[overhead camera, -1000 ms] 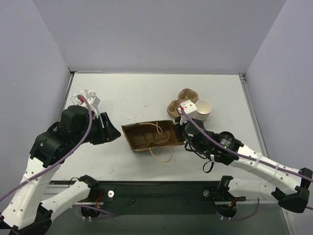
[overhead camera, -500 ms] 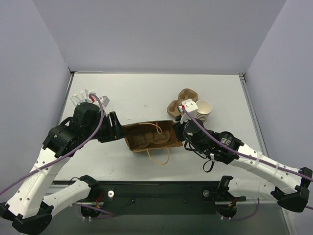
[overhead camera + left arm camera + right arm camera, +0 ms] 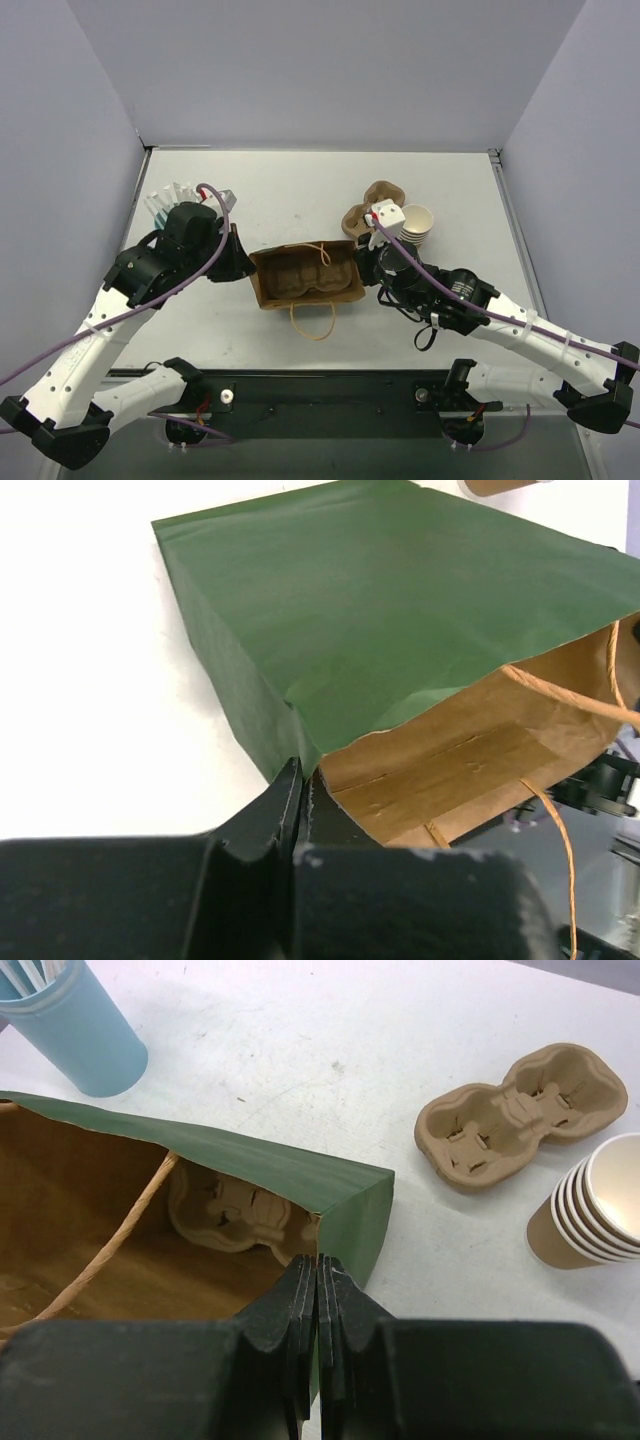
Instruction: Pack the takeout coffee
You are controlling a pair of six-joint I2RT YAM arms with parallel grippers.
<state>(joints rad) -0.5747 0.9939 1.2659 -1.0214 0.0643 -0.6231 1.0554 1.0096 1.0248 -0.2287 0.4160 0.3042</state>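
The takeout coffee is out of view in every frame. A paper bag (image 3: pixel 345 292), green outside and brown inside, stands open-topped mid-table with a pulp cup carrier (image 3: pixel 298 280) at its bottom. My left gripper (image 3: pixel 245 268) is shut on the bag's left rim; in the left wrist view its jaws (image 3: pixel 303 780) pinch the edge of the bag (image 3: pixel 400 610). My right gripper (image 3: pixel 366 270) is shut on the right rim, its jaws (image 3: pixel 317 1265) closed over the corner of the bag (image 3: pixel 260 1165), above the carrier (image 3: pixel 228 1210).
A second pulp carrier (image 3: pixel 368 205) (image 3: pixel 520 1115) lies behind the bag on the right, beside a stack of unlidded paper cups (image 3: pixel 417 225) (image 3: pixel 590 1210). A light blue cup of sticks (image 3: pixel 170 200) (image 3: pixel 75 1025) stands at the back left. The bag's twine handle (image 3: pixel 312 320) droops toward me.
My left arm swung right to the bag's left rim and its jaws closed on it. The bag's mouth is pulled squarer and wider. The right arm kept its grip.
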